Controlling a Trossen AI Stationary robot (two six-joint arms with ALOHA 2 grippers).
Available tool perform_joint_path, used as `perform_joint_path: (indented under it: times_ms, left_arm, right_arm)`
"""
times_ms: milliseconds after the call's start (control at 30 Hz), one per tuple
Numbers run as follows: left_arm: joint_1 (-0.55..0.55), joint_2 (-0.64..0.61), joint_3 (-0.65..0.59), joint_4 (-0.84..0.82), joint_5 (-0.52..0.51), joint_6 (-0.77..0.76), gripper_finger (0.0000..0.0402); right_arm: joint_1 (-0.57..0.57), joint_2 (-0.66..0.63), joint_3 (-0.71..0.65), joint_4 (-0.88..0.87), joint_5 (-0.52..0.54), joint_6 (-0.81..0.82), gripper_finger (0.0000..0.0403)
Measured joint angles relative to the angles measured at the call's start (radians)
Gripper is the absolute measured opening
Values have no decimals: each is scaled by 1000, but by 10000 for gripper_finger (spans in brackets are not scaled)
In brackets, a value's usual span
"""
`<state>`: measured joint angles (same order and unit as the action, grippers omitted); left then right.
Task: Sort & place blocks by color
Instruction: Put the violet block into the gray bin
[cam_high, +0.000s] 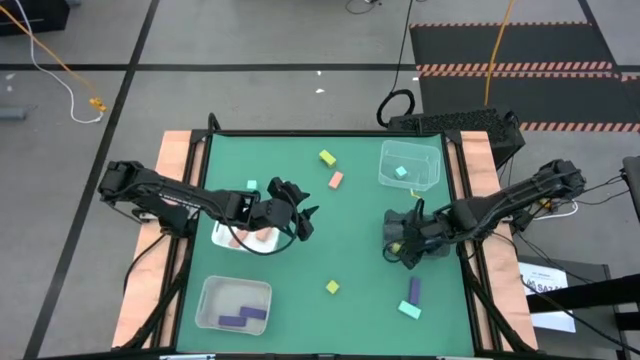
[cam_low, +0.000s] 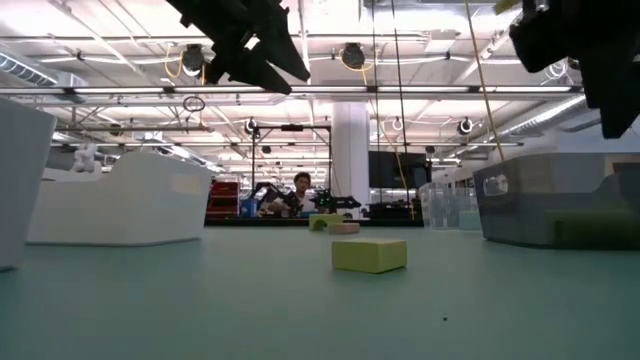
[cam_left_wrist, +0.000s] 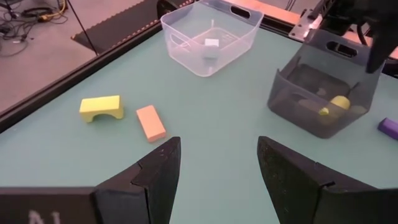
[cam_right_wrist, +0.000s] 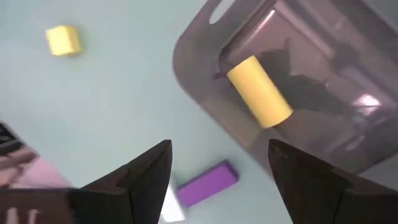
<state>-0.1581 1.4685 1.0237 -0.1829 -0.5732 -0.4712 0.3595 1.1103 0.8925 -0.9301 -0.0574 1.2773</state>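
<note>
My left gripper (cam_high: 300, 218) (cam_left_wrist: 217, 146) hangs open with nothing in it, just right of a white tray (cam_high: 228, 240) holding pink blocks. My right gripper (cam_high: 398, 245) (cam_right_wrist: 217, 149) stands open and bare above a dark tray (cam_right_wrist: 311, 81), in which a yellow block (cam_right_wrist: 259, 90) lies. Loose on the table: a yellow arch block (cam_left_wrist: 101, 107), a pink block (cam_left_wrist: 151, 122), a mint block (cam_high: 252, 185), a yellow cube (cam_high: 332, 287) (cam_right_wrist: 63, 39), a purple bar (cam_right_wrist: 207, 183) and another mint block (cam_high: 409, 309).
A clear tray (cam_left_wrist: 211, 37) at the far right holds a mint cube (cam_left_wrist: 212, 46). Another tray (cam_high: 235, 305) at the near left holds purple blocks. The table's middle lies bare between the two arms. A person shows far off in the room behind (cam_low: 300, 185).
</note>
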Motion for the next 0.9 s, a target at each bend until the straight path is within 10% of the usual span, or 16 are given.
perform_joint_path:
  times_ms: [900]
  left_arm:
    - [0,-1,0,-148,0,41,214]
  right_arm:
    - [323,196,-179,371,-52,821,212]
